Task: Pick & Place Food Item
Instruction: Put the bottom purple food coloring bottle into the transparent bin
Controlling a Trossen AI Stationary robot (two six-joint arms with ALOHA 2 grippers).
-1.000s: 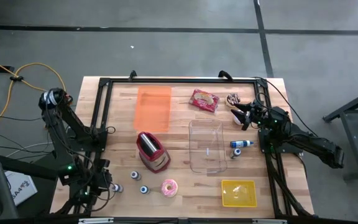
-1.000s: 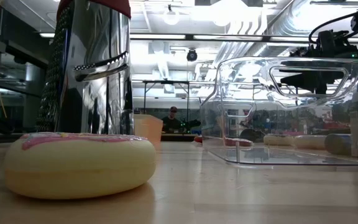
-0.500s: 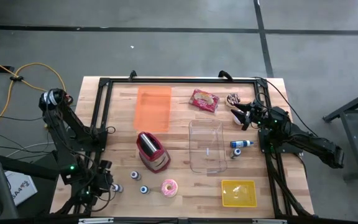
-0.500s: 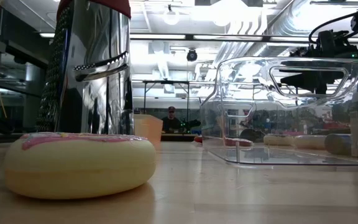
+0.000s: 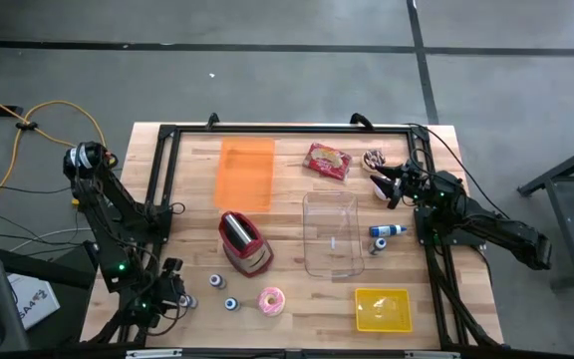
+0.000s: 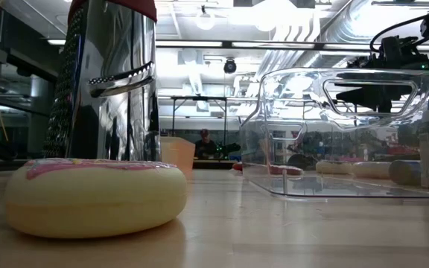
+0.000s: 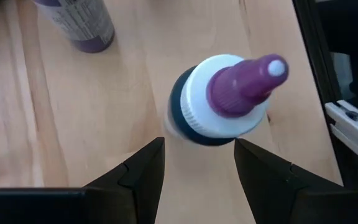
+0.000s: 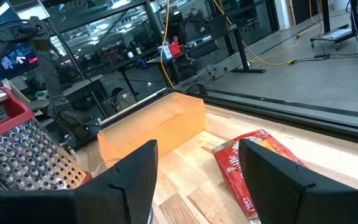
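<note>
A pink-iced donut (image 5: 271, 300) (image 6: 95, 197) lies flat on the table near its front edge. A red snack packet (image 5: 328, 160) (image 8: 253, 165) lies at the far middle. My left gripper (image 5: 174, 291) (image 7: 199, 168) is open near the front left corner, tipped down over a small upright bottle with a purple tip and white collar (image 7: 225, 99) (image 5: 189, 300). Its fingers stand apart short of the bottle and touch nothing. My right gripper (image 5: 387, 186) (image 8: 197, 180) waits open and level at the far right.
A red-topped metal grater (image 5: 244, 242) (image 6: 110, 82) stands mid-table beside a clear tub (image 5: 330, 232) (image 6: 348, 134). An orange bin (image 5: 246, 173), a yellow box (image 5: 384, 309), three more small bottles (image 5: 215, 282) (image 5: 231, 302) and a lying blue bottle (image 5: 387, 231) share the table.
My left gripper has come down toward the small bottle at the front left and stays open.
</note>
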